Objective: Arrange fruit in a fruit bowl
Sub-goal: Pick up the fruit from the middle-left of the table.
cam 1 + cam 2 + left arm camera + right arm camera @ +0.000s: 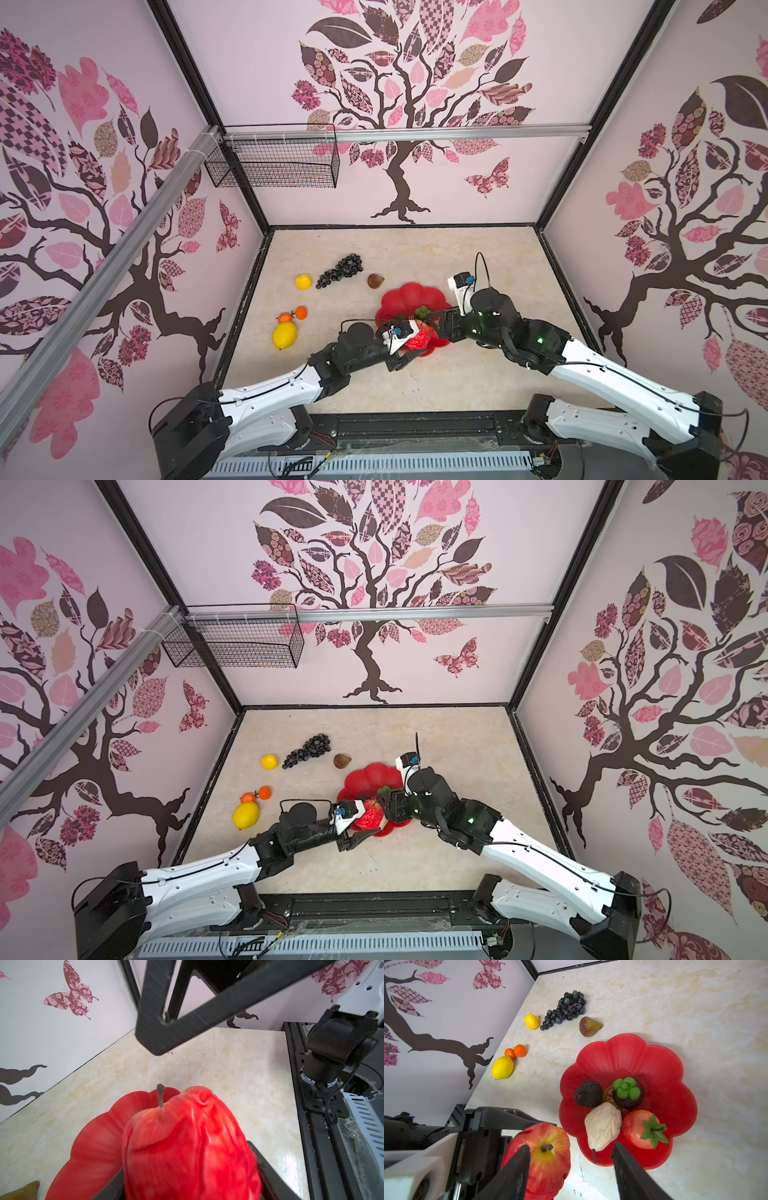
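Four fruits [603,1126] in bowl [623,1057] | right wrist only | top views: mostly hidden

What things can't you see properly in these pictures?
Top views: most fruit in the bowl hides under the left arm and right arm.
Left wrist view: the apple is blurred, and the picture's edge cuts it off.
Right wrist view: fruit covers most of the bowl's gold emblem.
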`<state>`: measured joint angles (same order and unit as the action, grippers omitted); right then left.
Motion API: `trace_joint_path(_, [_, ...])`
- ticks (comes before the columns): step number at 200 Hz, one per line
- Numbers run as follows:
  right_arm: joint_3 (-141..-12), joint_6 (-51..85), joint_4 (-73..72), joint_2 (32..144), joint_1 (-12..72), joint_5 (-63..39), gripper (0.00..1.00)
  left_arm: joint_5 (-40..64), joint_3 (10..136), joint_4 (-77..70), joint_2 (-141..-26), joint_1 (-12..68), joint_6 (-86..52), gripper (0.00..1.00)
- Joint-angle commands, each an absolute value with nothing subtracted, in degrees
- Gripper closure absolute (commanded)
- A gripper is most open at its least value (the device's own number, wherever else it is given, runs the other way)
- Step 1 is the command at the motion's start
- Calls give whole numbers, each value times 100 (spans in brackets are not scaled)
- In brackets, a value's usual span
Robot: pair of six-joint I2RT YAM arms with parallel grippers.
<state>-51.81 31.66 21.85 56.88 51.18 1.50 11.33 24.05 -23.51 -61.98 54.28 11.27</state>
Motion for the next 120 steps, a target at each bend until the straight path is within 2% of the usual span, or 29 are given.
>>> trace_joint_path(1, [-5348, 3285, 2119, 5716, 5133, -375, 42, 1029, 2230, -2618, -6265, 5476, 1329, 48])
trace_joint_path(40, [-5305, 3204, 2162, 5852, 5137, -229, 56, 1011, 2241, -2682, -6393, 5554, 1424, 49])
trace_joint_path(120, [-5120, 3222, 1969, 6072, 5133, -261, 70, 958, 2224, -2730, -6459, 5625, 1547, 50])
